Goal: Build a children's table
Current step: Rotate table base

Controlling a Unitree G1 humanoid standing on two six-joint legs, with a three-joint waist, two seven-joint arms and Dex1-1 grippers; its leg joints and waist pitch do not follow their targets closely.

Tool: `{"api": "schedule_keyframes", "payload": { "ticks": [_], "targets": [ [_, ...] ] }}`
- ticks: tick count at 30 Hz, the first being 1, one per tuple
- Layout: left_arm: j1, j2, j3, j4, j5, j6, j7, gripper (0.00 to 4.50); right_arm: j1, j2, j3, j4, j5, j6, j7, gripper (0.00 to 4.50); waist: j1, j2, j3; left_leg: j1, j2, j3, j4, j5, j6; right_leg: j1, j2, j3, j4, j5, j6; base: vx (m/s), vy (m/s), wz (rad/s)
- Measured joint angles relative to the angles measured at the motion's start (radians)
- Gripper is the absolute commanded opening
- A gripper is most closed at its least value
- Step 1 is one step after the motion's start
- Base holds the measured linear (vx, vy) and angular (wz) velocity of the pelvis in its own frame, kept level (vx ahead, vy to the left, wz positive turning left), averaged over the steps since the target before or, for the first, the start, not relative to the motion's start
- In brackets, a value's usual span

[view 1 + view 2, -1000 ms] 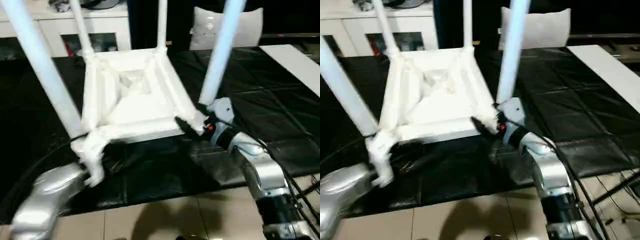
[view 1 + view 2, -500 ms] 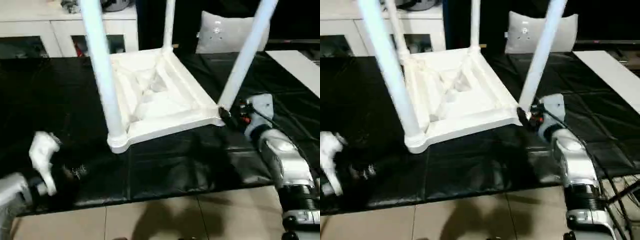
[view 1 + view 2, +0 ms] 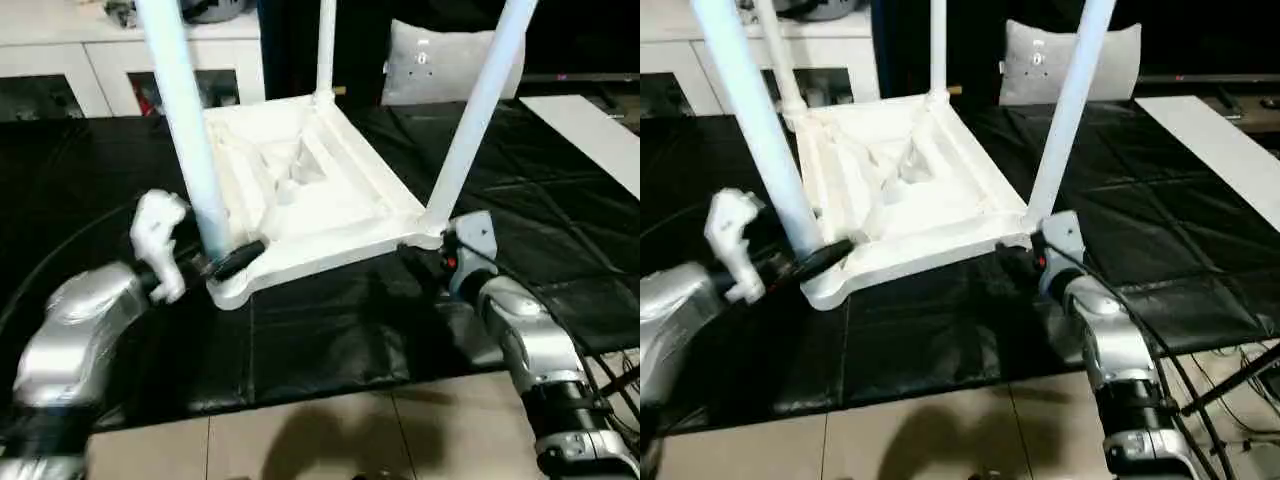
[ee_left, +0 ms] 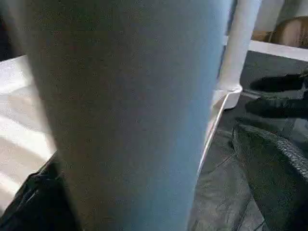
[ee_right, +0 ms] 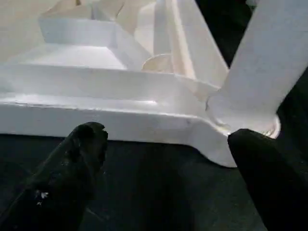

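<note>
Table top (image 3: 300, 190): white, upside down on the black mat (image 3: 560, 230), ribbed underside facing up; one near corner toward each gripper
Legs: four white tubes stand in the corner sockets; near-left leg (image 3: 180, 120), near-right leg (image 3: 480, 110), far-right leg (image 3: 326, 45), far-left leg (image 3: 775, 55)
Left gripper (image 3: 225, 265): at the base of the near-left leg; black fingers (image 3: 238, 258) spread to either side of the tube, not seen to clamp it
Right gripper (image 5: 168, 159): jaws wide apart; at the near-right corner socket, not seen to clamp it
Background: white cabinet (image 3: 80, 60) with dark glass doors; grey cushion (image 3: 440, 65) beyond the mat
</note>
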Motion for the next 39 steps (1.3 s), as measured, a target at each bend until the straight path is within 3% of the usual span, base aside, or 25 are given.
{"api": "schedule_keyframes", "payload": {
  "ticks": [5,9,13,21,30,39],
  "targets": [
    [-0.023,-0.026,-0.043,-0.027,-0.071,0.04,-0.086,4.42,0.003,-0.023,0.011,0.05,-0.034,0.027,-0.014,4.5,0.017,-0.001,0.0,-0.001,-0.001,0.001,0.0,0.0,0.0,-0.001,-0.001,0.001,0.0,0.0,0.0,0.0,0.0,0.0],
    [-0.012,-0.052,-0.079,-0.142,-0.209,0.158,-0.168,4.42,0.033,-0.055,0.009,0.039,-0.036,0.048,-0.024,4.5,0.029,-0.002,0.0,-0.002,0.0,0.002,0.0,-0.001,0.001,-0.002,-0.001,0.001,0.002,-0.003,-0.001,0.0,0.0,0.0],
    [-0.016,-0.078,-0.097,-0.2,-0.285,0.214,-0.196,4.42,0.067,-0.071,-0.004,0.035,-0.039,0.048,-0.025,4.5,0.025,-0.001,0.0,0.0,0.0,0.004,0.0,-0.001,0.001,-0.003,-0.001,0.002,0.005,-0.004,0.0,0.0,0.0,0.0],
    [-0.038,-0.113,-0.176,-0.236,-0.31,0.277,-0.208,4.42,0.022,-0.052,-0.003,0.132,-0.056,-0.014,-0.023,4.5,0.017,0.0,0.0,0.006,0.001,0.006,0.0,-0.001,-0.005,0.0,-0.001,0.003,0.007,-0.006,0.004,0.0,0.0,0.0],
    [-0.117,-0.148,-0.251,-0.237,-0.306,0.295,-0.226,4.42,-0.047,-0.004,0.051,0.214,-0.074,-0.081,0.046,4.5,-0.026,-0.001,0.001,0.004,0.003,0.006,0.0,0.001,-0.002,-0.002,0.0,0.002,0.008,-0.007,0.003,0.0,0.0,0.0],
    [-0.168,-0.229,-0.3,-0.192,-0.269,0.268,-0.215,4.42,-0.092,0.015,0.071,0.285,-0.098,-0.142,0.1,4.5,-0.03,-0.001,0.001,0.001,0.002,0.007,0.0,0.001,-0.001,-0.004,0.0,0.003,0.009,-0.008,0.003,0.0,0.0,0.0]
  ]
}}
